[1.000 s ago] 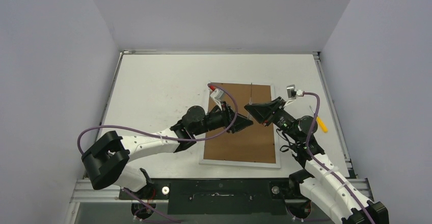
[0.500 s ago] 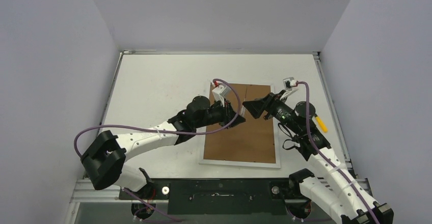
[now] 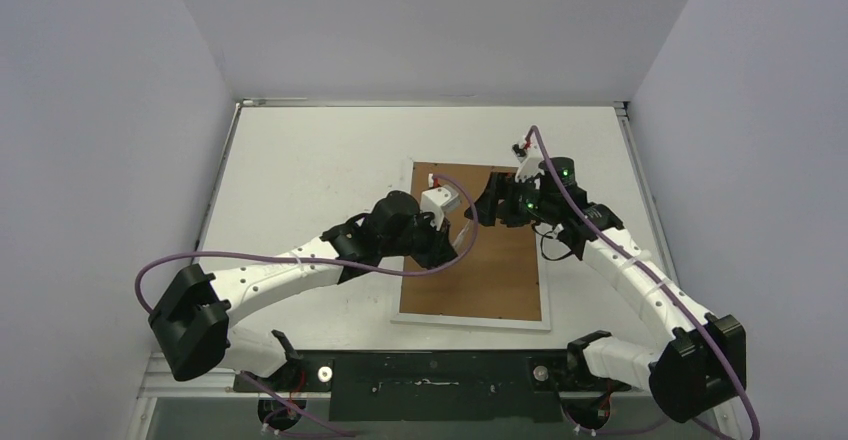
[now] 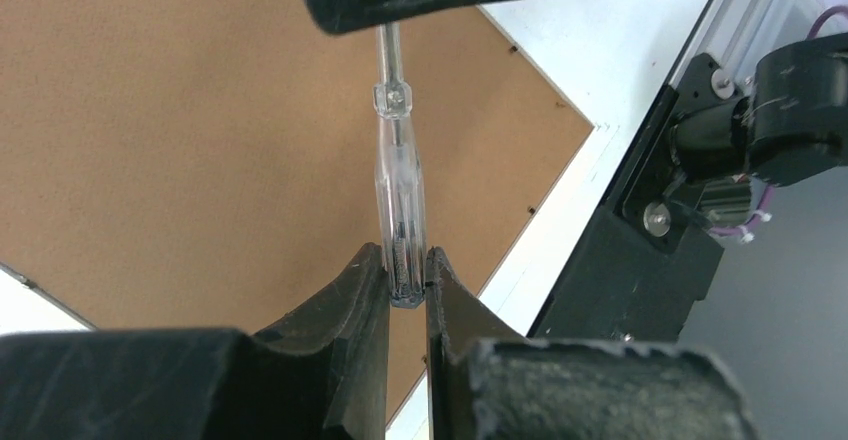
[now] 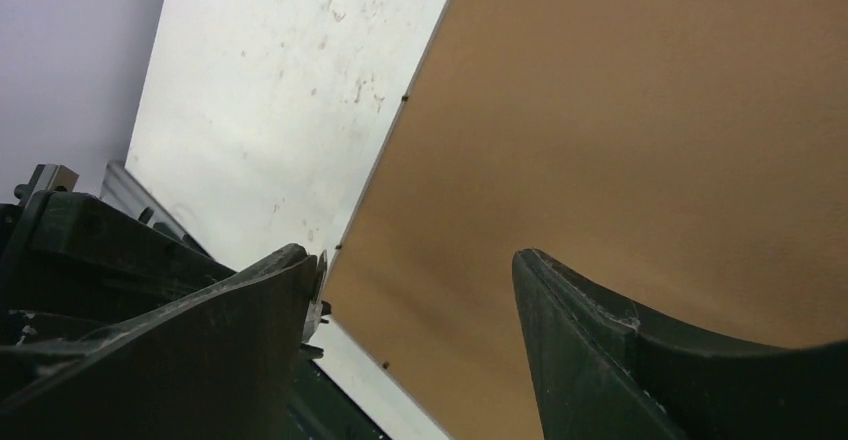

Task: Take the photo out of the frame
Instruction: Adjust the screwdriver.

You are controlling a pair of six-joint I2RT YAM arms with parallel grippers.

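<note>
Gripping a screwdriver (image 4: 398,190) in the left claw (image 4: 405,260), with the right claw (image 5: 412,260) spread open, both above the frame (image 3: 500,275).
At left, clamped shut on the clear handle, metal shaft pointing straight out from the claw over the brown back. Below both claws, lying back-up on the table (image 3: 310,180). At right, held wide apart over the same brown board, white border just off to the claw's left.

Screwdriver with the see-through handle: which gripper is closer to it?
Left. The left gripper is shut on the screwdriver by its clear handle; the right gripper is open near its metal tip, over the frame.
</note>
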